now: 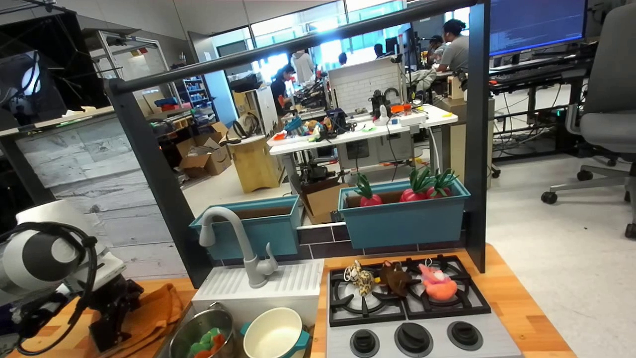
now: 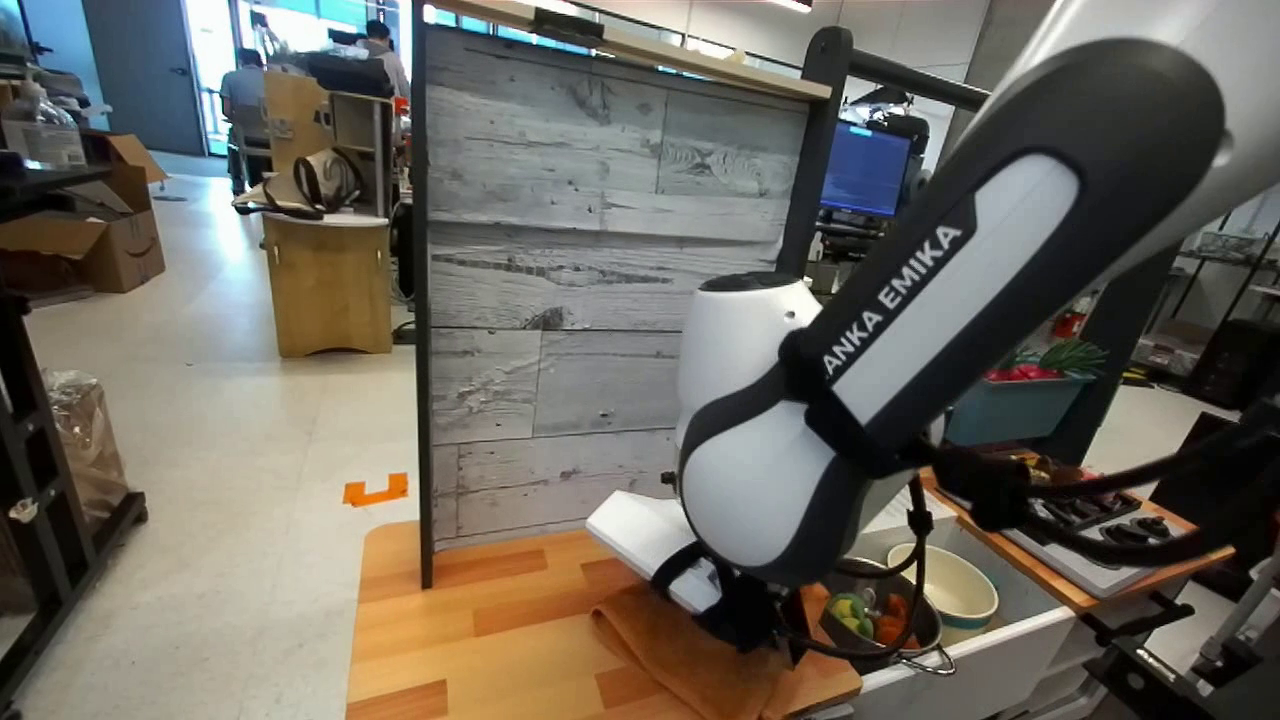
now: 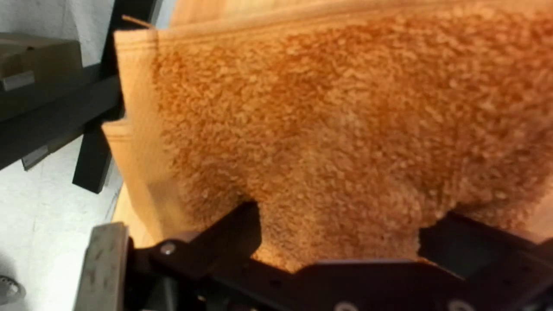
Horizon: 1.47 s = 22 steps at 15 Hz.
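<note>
Cloth [image 3: 337, 121]: burnt orange, thick looped pile, patchy light and dark
Hem [image 3: 140, 95]: flat, paler, stitched, a thin strand [image 3: 138, 22] at one corner
Folds: a second corner shows just below the first; the surface is softly rumpled
Place: lying on the table [image 2: 520, 620], near the pot [image 1: 198, 323]
Claw [image 3: 340, 226]: fingers wide apart, the cloth bulging between their tips

Pale floor [image 2: 270, 420], white worktable [image 1: 439, 117], grey swivel chair [image 1: 611, 130], cardboard box [image 2: 130, 245], probably windows [image 1: 325, 25] glaring white behind
</note>
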Tool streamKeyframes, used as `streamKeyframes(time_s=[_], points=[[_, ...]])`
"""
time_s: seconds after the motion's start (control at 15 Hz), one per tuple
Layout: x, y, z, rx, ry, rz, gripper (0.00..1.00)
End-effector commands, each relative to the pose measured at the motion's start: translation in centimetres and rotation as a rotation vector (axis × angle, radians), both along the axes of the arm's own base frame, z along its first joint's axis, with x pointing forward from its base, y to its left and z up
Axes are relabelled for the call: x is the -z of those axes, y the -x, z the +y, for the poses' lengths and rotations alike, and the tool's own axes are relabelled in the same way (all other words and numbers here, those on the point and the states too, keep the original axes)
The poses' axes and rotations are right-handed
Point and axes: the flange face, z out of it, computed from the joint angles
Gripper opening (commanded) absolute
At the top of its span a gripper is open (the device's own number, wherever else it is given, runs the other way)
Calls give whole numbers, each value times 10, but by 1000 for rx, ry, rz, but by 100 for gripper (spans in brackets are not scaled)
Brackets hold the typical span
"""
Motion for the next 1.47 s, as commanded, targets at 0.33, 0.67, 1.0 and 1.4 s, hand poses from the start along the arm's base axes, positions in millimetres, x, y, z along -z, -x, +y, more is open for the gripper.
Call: streamKeyframes(time_s=[0.33, 0.67, 1.0, 1.4], points=[[-9, 15, 133, -238, -157, 8, 100], [15, -7, 47, -115, -56, 32, 100], [12, -23, -57, 52, 30, 44, 100], [13, -33, 23, -130, 59, -55, 100]])
